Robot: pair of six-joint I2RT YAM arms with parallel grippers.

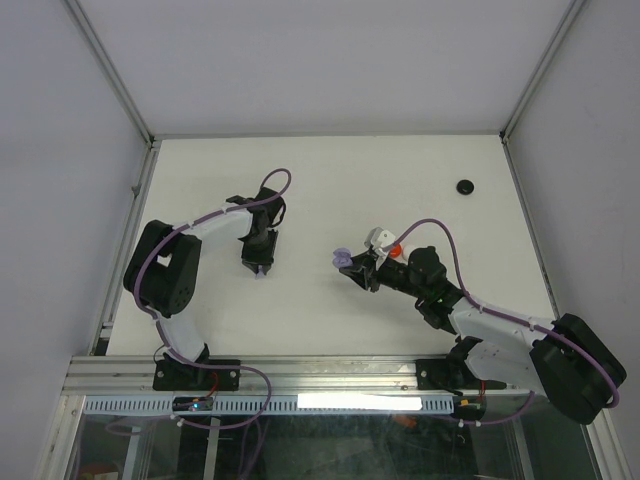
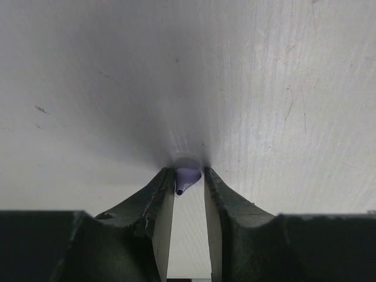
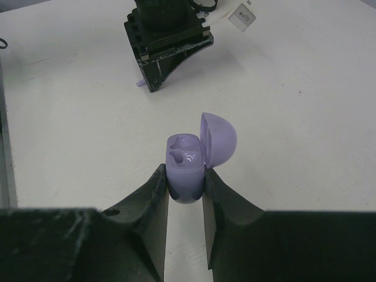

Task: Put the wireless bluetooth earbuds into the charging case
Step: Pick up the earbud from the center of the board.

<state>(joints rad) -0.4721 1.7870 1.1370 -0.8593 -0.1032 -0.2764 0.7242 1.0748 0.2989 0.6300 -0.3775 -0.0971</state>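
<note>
My right gripper (image 3: pixel 186 171) is shut on the lavender charging case (image 3: pixel 185 154), which it holds upright with its domed lid (image 3: pixel 219 138) flipped open to the right. From above, the case (image 1: pixel 342 258) sits near the table's middle. My left gripper (image 2: pixel 188 174) points down at the table with a tiny lavender earbud (image 2: pixel 187 177) pinched between its fingertips, its stem towards the camera. From above, that gripper (image 1: pixel 259 270) is left of the case, well apart from it. A round black object (image 1: pixel 465 186) lies far right at the back.
A small red piece (image 1: pixel 397 249) and a white tag (image 1: pixel 379 237) sit beside the right arm's wrist. The white table (image 1: pixel 330 190) is walled by white panels on the left, back and right. The left gripper's body (image 3: pixel 167 44) shows beyond the case.
</note>
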